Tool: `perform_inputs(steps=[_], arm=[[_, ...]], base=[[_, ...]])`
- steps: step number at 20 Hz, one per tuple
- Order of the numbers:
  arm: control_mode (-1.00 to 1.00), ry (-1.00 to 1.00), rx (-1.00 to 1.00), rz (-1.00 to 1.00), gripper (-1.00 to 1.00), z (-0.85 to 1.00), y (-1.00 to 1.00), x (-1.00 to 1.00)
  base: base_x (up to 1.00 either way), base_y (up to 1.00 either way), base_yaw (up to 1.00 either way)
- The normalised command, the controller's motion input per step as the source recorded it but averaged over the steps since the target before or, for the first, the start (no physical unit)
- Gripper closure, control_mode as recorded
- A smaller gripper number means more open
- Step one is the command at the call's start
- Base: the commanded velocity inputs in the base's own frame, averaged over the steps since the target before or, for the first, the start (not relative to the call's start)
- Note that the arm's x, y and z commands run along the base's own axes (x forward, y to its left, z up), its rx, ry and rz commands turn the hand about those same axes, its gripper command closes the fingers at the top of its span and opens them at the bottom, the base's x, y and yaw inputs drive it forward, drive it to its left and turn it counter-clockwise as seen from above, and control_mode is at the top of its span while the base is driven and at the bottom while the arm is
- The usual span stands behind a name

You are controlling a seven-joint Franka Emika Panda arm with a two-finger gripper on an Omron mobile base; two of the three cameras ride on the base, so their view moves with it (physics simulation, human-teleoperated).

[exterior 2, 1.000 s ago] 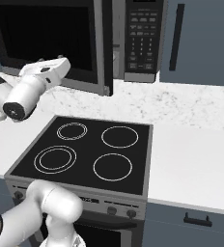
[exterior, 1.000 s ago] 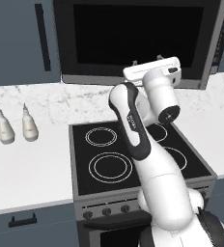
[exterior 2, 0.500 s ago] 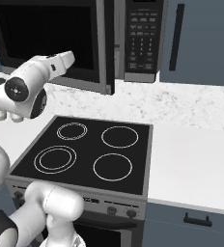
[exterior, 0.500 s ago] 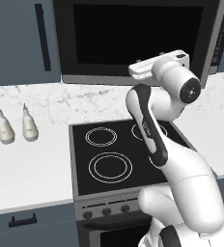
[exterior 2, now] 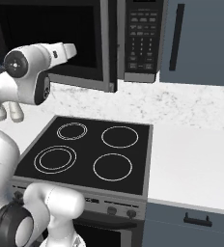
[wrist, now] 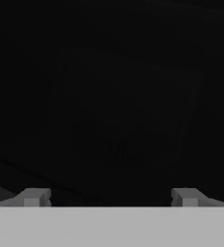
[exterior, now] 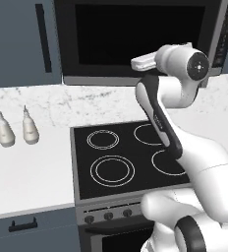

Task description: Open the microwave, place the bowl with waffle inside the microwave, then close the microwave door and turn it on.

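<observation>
1. Above the counter's back edge, the microwave (exterior: 135, 42) hangs on the wall, its wide dark window facing the room and its grey steel lower edge showing.
2. From the right base view, the microwave door (exterior 2: 56, 46) looks swung a little out from the body, its right edge standing forward of the keypad panel (exterior 2: 142, 38); how far it stands out I cannot tell.
3. Raised to the height of the door, the white arm points its pincer (exterior: 141, 62) at the dark glass.
4. Seen from the hand, the pincer's two fingertips (wrist: 34, 197) stand wide apart with nothing between them, and dark glass lies ahead.
5. Whether the pincer touches the door I cannot tell.
6. Set into the middle of the white marbled counter (exterior: 32, 162), the black stovetop (exterior: 126, 157) shows four bare rings, directly below the microwave.
7. Toward the counter's left end, two small pale bottles (exterior: 16, 129) stand side by side, well apart from the stovetop.
8. Left of the microwave hangs a dark blue cabinet door (exterior: 22, 39) with a bar handle; another (exterior 2: 198, 41) hangs to the right of the keypad.
</observation>
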Motion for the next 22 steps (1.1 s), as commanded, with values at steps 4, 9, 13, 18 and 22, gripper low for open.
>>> perform_inputs(steps=[4,9,13,18,22], arm=[[-1.00,0.00,0.00,0.00,-1.00,0.00,0.00,0.46],[-1.00,0.01,0.00,0.00,-1.00,0.00,0.00,0.40],[-1.00,0.05,0.00,0.00,-1.00,0.02,0.00,0.39],[-1.00,0.02,0.00,0.00,-1.00,0.00,0.00,0.28],[-1.00,0.00,0.00,0.00,-1.00,0.00,0.00,0.19]], base=[[0.00,0.00,0.00],[0.00,0.00,0.00],[0.00,0.00,0.00],[0.00,0.00,0.00],[0.00,0.00,0.00]])
